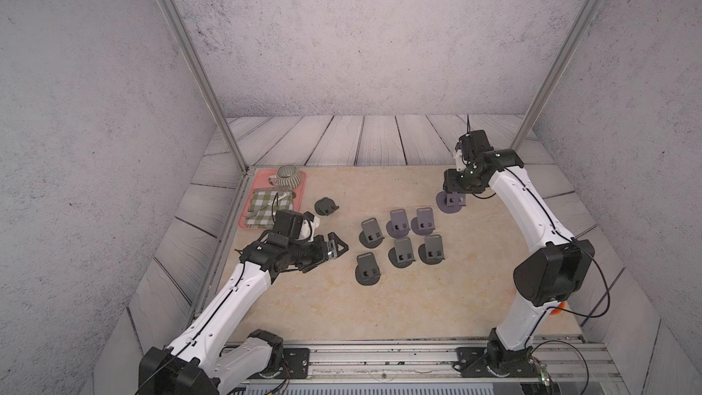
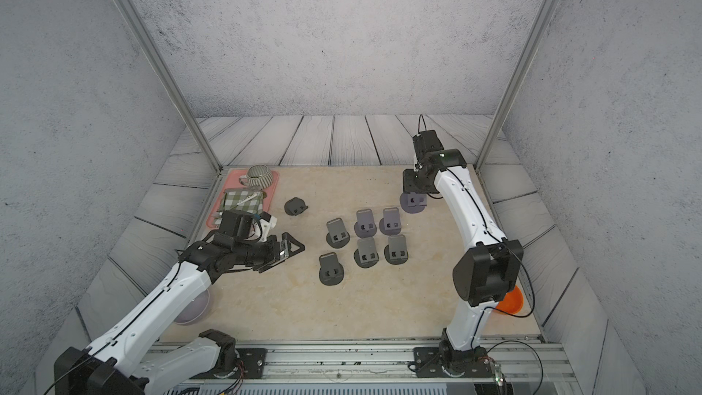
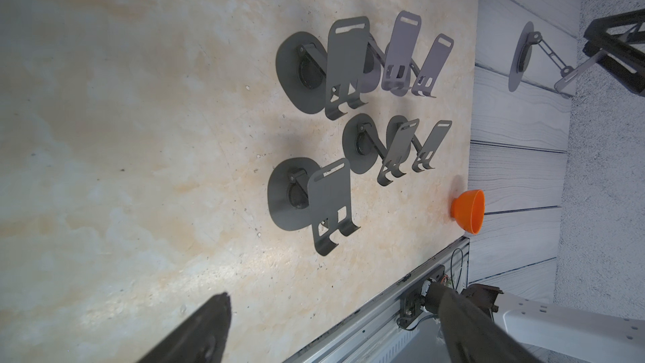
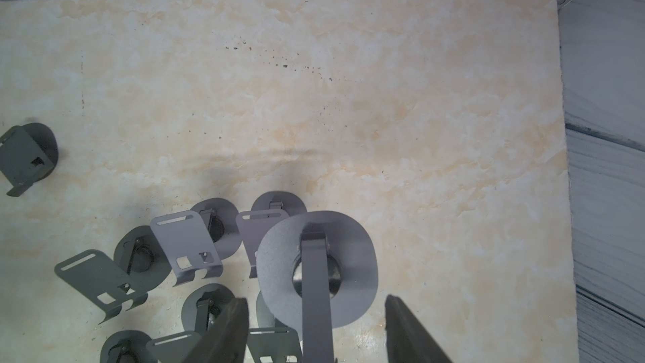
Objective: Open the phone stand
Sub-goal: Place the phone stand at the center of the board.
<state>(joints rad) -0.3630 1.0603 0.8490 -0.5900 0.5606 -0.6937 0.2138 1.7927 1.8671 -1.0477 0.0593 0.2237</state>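
- Plainly, the left fingers (image 3: 202, 330) are spread as wide as they go and hold nothing. They hover over the left side of the tabletop (image 1: 342, 317).
- Just beyond them a folded stand (image 1: 326, 207) lies alone, its plate down against its base, not yet opened.
- Six open stands (image 1: 402, 250) sit in two rows mid-tabletop, plates raised.
- Toward the far right, the phone stand (image 1: 451, 202) is unfolded. The right fingers (image 4: 223, 336) are closed partway on its plate end, one at each side, with the arm and base disc jutting out ahead. It looks lifted clear of the tabletop, though I cannot be sure.
- My reading of the step: this stand is opened and is about to be set down.
- The next move calls for lowering it until the disc sits flat, near the rows without knocking them, and only then letting go.
- After that, the folded stand beside the empty left fingers looks like the next one to open.
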